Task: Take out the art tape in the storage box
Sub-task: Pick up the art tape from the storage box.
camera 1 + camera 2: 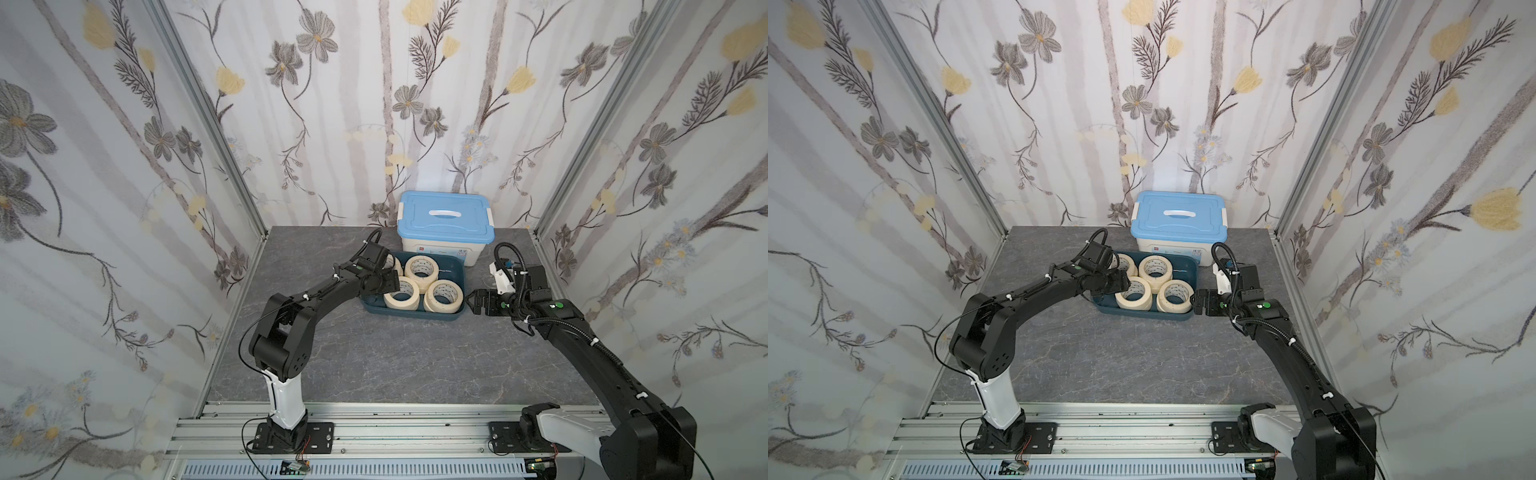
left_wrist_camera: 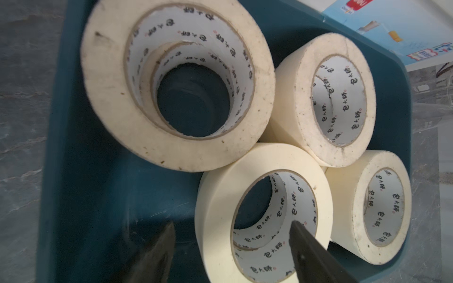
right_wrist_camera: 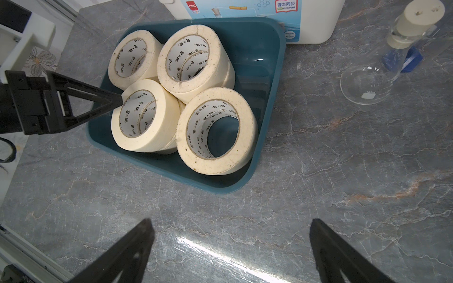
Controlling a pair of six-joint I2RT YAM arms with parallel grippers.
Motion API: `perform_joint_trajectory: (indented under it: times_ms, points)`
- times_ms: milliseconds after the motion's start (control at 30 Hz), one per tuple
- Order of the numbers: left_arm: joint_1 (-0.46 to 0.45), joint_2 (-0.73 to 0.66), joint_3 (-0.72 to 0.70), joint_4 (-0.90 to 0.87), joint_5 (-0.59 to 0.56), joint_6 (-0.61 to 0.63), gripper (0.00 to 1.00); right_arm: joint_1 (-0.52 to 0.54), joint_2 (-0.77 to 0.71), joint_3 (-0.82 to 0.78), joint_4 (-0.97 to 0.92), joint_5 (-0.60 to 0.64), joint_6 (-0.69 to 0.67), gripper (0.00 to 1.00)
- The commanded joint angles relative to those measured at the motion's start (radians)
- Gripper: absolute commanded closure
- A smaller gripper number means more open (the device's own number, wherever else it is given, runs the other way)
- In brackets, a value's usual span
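Several cream art tape rolls stand in stacks in the dark teal storage box, in both top views. My left gripper hangs open over the front left roll. Its jaws straddle that roll's wall: one fingertip is inside the core, the other sits outside over the box floor. The back left roll is partly hidden by the wrist. My right gripper is wide open and empty above the table, just right of the box.
A white bin with a light-blue handled lid stands right behind the box. A glass flask with a pale stopper lies on the grey marbled table, right of the box, beside a blue piece.
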Motion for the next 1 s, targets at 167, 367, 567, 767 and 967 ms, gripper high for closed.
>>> perform_joint_trajectory:
  times_ms: [167, 367, 567, 767, 967]
  points:
    - [-0.001, 0.061, 0.034, -0.031, 0.000, 0.013, 0.44, 0.002, -0.005, 0.006, -0.007, 0.004, 0.008, 0.00]
    - [-0.001, 0.055, 0.028, -0.047, -0.027, 0.022, 0.58, 0.005, 0.002, 0.010, -0.008, 0.002, 0.008, 0.00]
    - [-0.001, 0.049, 0.025, -0.047, -0.027, 0.020, 0.71, 0.005, 0.011, 0.009, -0.008, 0.003, 0.007, 0.00]
    - [-0.001, 0.029, 0.019, -0.041, -0.013, 0.015, 0.79, 0.005, 0.013, 0.010, -0.008, 0.004, 0.004, 0.00]
    - [0.002, -0.030, 0.004, -0.047, -0.010, 0.018, 0.83, 0.006, 0.007, 0.010, -0.013, 0.005, -0.004, 0.00]
